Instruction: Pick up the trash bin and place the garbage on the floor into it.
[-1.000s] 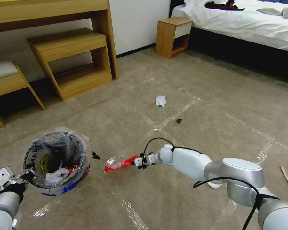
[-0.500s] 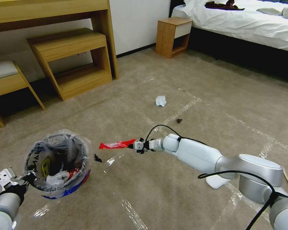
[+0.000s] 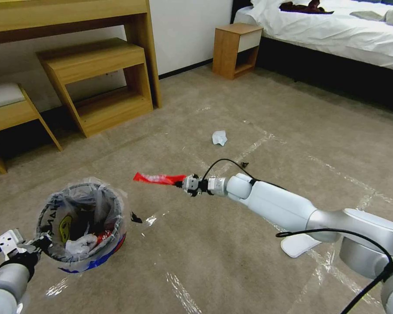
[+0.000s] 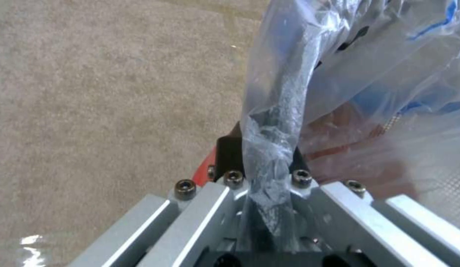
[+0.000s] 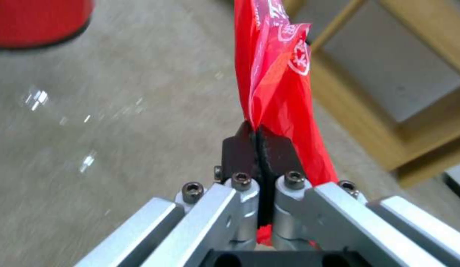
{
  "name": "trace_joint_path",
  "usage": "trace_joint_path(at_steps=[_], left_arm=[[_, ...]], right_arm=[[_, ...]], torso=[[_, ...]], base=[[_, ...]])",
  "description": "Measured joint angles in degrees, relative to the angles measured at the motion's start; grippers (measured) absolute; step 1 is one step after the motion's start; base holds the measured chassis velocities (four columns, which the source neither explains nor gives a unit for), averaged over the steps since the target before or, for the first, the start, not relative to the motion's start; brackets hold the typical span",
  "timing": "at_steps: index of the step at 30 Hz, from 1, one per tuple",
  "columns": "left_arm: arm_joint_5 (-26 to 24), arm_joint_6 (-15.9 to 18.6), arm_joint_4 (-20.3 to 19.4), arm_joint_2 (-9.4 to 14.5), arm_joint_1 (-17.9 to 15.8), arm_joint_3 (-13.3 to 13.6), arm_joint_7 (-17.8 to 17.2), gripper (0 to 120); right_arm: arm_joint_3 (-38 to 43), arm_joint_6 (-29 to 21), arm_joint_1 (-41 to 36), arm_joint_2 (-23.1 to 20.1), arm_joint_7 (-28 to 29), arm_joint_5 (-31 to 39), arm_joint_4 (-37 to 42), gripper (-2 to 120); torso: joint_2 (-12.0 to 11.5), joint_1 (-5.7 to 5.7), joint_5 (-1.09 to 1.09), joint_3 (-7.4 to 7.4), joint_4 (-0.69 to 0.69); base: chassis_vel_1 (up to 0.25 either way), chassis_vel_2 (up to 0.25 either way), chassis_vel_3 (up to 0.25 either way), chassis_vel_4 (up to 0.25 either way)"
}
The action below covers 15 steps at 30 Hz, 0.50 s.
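The trash bin [image 3: 81,226], red and blue with a crinkly clear bag, hangs low at the near left. My left gripper [image 3: 34,245] is shut on its rim and bag, with plastic pinched between the jaws of this gripper [image 4: 262,148] beside the bin wall [image 4: 388,92]. My right gripper [image 3: 182,183] reaches out over the carpet, shut on one end of a long red wrapper [image 3: 157,178] that sticks out toward the left, above and right of the bin. In the right wrist view the gripper [image 5: 259,142] clamps the wrapper [image 5: 274,74], and the bin [image 5: 37,18] lies farther off.
A white tissue wad [image 3: 219,138], a small dark scrap [image 3: 244,165], another scrap [image 3: 136,217] near the bin and a white slipper [image 3: 299,244] lie on the carpet. Wooden desk and bench [image 3: 96,83] stand at the far left, a nightstand [image 3: 236,50] and bed [image 3: 336,35] behind.
My right gripper has lifted the red wrapper off the carpet, carried it higher and farther out, and levelled it. The bin has shifted slightly.
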Motion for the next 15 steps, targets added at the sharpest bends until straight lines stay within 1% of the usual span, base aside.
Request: trace_joint_path(at_steps=[1,3,4,7,8,11,12,15], left_arm=[[0.0,0.0,0.0,0.0,0.0,0.0,0.0,1],[-0.05,0.04,0.16,0.08,-0.23,0.14,-0.05,1],[-0.05,0.04,0.16,0.08,-0.23,0.14,-0.05,1],[-0.12,0.07,0.23,0.45,-0.27,0.17,-0.06,1],[-0.12,0.07,0.23,0.45,-0.27,0.17,-0.06,1],[-0.62,0.29,-0.12,1.07,-0.05,-0.17,-0.2,1],[-0.62,0.29,-0.12,1.07,-0.05,-0.17,-0.2,1],[-2.06,1.38,-1.44,1.47,-0.05,-0.17,-0.79,1]], right_arm=[[0.0,0.0,0.0,0.0,0.0,0.0,0.0,0],[0.78,-0.91,0.44,-1.97,0.36,2.72,3.25,0],[0.78,-0.91,0.44,-1.97,0.36,2.72,3.25,0],[1.27,-1.6,1.47,-4.43,1.06,6.12,9.05,0],[1.27,-1.6,1.47,-4.43,1.06,6.12,9.05,0],[2.71,-2.14,1.63,-5.51,2.66,8.25,14.48,0],[2.71,-2.14,1.63,-5.51,2.66,8.25,14.48,0],[4.14,-2.99,1.6,-5.9,4.52,10.89,19.54,0]], torso=[[0.0,0.0,0.0,0.0,0.0],[0.0,0.0,0.01,0.0,0.0],[0.0,0.0,0.01,0.0,0.0],[0.0,0.0,-0.01,0.0,-0.01],[0.0,0.0,-0.01,0.0,-0.01],[0.0,0.0,-0.01,0.0,0.01],[0.0,0.0,-0.01,0.0,0.01],[0.0,0.0,-0.01,0.0,0.0]], base=[[0.0,0.0,0.0,0.0],[0.0,0.0,0.0,0.0],[0.0,0.0,0.0,0.0],[0.0,0.0,0.0,0.0],[0.0,0.0,0.0,0.0],[0.0,0.0,0.0,0.0],[0.0,0.0,0.0,0.0],[0.0,0.0,0.0,0.0]])
